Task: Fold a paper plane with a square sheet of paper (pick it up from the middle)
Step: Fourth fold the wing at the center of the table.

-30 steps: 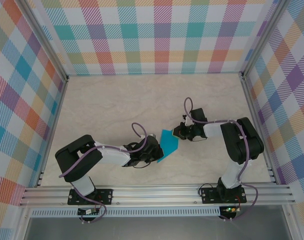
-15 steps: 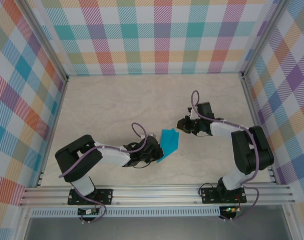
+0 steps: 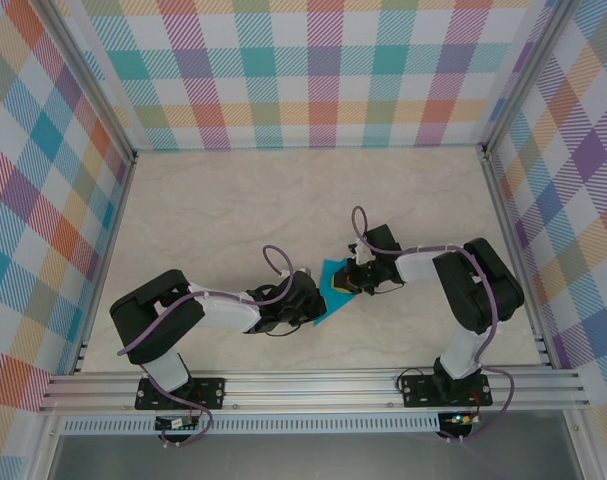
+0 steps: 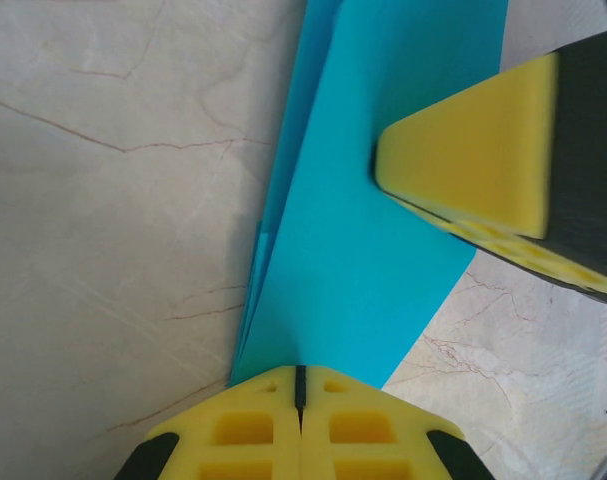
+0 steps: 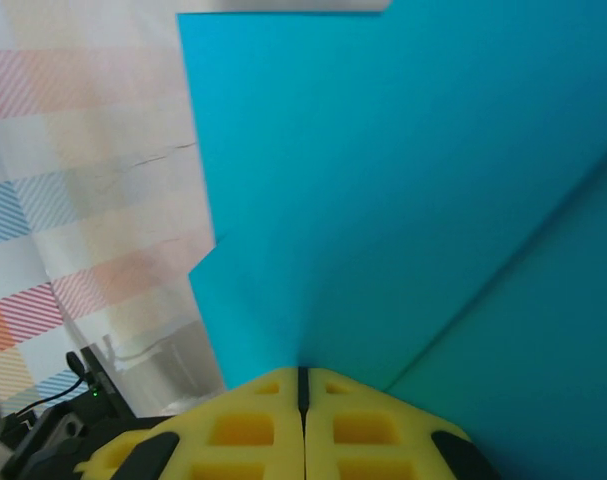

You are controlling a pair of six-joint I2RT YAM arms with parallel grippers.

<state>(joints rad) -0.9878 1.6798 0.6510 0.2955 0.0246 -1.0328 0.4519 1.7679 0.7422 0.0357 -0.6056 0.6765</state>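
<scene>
From above, the teal-blue sheet of paper (image 3: 330,293), folded, sits near the middle of the marble table (image 3: 223,210) between the two arms. The left gripper (image 3: 312,304) meets its near-left edge and the right gripper (image 3: 344,285) meets its far-right part. One narrow corner of the paper points toward the near edge of the table. In the left wrist view, the left gripper (image 4: 299,384) has its yellow fingers pressed together with no gap, pinching the edge of the sheet of paper (image 4: 363,240). Several layers fan out from the pinch along a long crease, over the table (image 4: 113,200). The right gripper's yellow pad (image 4: 473,160) lies against the upper right part of the sheet. In the right wrist view, the right gripper (image 5: 303,385) is likewise shut, but only presses on top of the sheet of paper (image 5: 383,180). The paper lies under and beyond the fingertips, with a diagonal fold line running to the right. Blurred checked wall (image 5: 73,110) shows at the left.
</scene>
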